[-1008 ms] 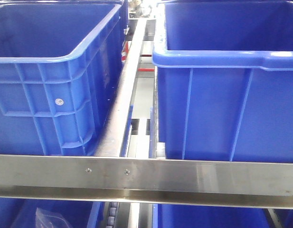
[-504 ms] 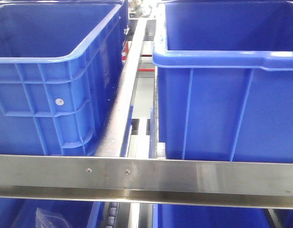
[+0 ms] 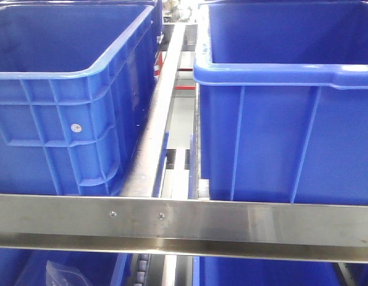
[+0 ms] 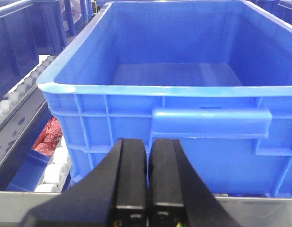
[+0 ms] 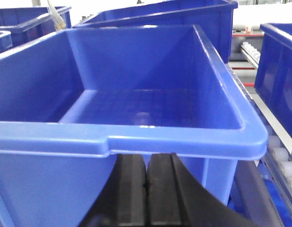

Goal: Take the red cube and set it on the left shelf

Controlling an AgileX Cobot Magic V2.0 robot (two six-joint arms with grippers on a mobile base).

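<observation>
judging near to far, both the left gripper and right gripper are pressed together, holding nothing; beyond them stand the left shelf and its blue crates. red cube unseen, perhaps unpicked.

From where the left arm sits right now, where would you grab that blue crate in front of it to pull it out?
Probably the blue crate is best taken by the raised handle bar on its near wall, just under the rim. It juts out toward the left hand, so come straight from the front and hook under its lip. The hand is shut now and would need to open first.
</observation>
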